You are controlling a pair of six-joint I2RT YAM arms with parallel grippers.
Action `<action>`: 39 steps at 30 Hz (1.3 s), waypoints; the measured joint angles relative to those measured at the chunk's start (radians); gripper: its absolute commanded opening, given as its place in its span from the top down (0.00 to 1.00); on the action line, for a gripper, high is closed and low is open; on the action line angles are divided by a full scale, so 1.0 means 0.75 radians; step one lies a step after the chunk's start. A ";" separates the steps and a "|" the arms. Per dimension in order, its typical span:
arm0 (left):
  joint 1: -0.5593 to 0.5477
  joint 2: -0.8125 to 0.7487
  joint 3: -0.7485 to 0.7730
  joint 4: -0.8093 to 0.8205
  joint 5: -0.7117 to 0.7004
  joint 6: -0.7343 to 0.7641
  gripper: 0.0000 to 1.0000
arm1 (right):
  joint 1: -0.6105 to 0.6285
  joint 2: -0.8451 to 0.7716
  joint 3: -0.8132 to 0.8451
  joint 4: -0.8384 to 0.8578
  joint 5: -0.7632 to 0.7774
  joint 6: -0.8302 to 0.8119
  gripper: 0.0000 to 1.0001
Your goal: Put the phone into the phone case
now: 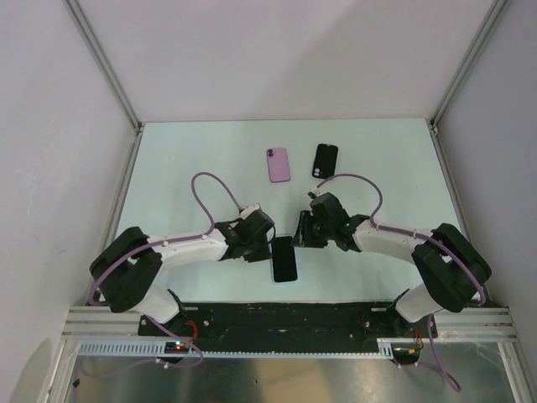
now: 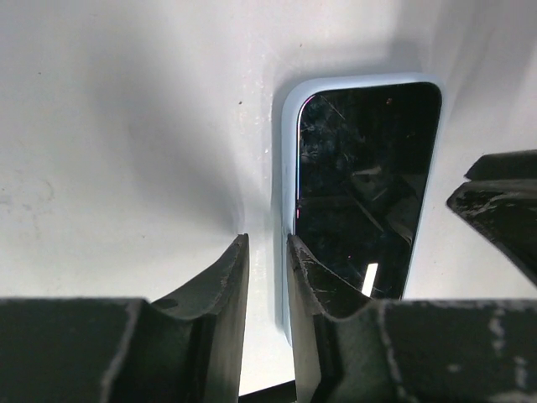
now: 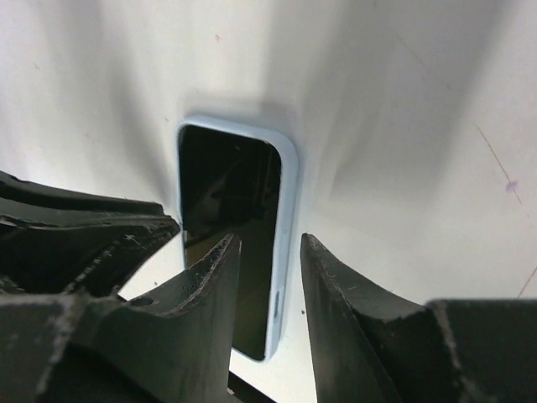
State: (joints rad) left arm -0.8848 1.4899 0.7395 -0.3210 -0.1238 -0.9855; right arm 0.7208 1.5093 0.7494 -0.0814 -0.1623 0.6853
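A phone with a dark screen lies flat near the table's front edge, seated in a light blue phone case. My left gripper hangs at its left side and my right gripper at its upper right. In the left wrist view the left gripper stands open with bare table in the gap, and the case's left rim runs along the right finger. The right gripper is open too, straddling the case's right rim without pinching it. The phone's screen shows scratches and reflections.
A pink phone-shaped item and a black one lie side by side further back on the pale table. Grey walls and metal rails enclose the table on three sides.
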 measured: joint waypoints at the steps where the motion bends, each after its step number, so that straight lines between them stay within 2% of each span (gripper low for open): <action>1: 0.000 0.005 0.006 -0.004 0.001 0.001 0.71 | 0.003 -0.003 -0.013 0.000 0.001 0.003 0.60; 8: -0.007 0.057 0.047 0.012 0.031 0.000 0.75 | 0.059 -0.004 -0.072 -0.003 0.022 0.028 0.60; 15: -0.028 0.077 0.054 0.034 0.039 -0.004 0.88 | 0.134 -0.003 -0.086 0.006 0.053 0.053 0.61; 20: -0.050 0.120 0.074 0.032 0.021 -0.030 0.99 | 0.164 0.006 -0.090 -0.003 0.095 0.068 0.73; 25: -0.082 0.166 0.139 -0.043 -0.030 -0.054 1.00 | 0.186 0.007 -0.090 -0.014 0.153 0.096 0.80; 29: -0.099 0.183 0.169 -0.081 -0.058 -0.070 1.00 | 0.204 0.007 -0.086 -0.022 0.194 0.109 0.80; 31: -0.102 0.184 0.170 -0.084 -0.067 -0.072 1.00 | 0.210 0.006 -0.082 -0.030 0.208 0.110 0.73; 33: -0.103 0.176 0.169 -0.083 -0.070 -0.072 0.95 | 0.214 0.004 -0.078 -0.037 0.218 0.109 0.63; 37: -0.102 0.136 0.145 -0.047 -0.057 -0.072 0.80 | 0.216 -0.002 -0.071 -0.035 0.245 0.106 0.44; 39: -0.101 0.130 0.128 -0.008 -0.029 -0.070 0.74 | 0.215 -0.015 -0.068 -0.041 0.268 0.097 0.37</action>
State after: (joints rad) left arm -0.9604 1.5871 0.8352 -0.3267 -0.1455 -1.0378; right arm 0.8818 1.4982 0.6983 -0.1123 0.0383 0.7578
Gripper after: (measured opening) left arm 0.174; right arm 0.539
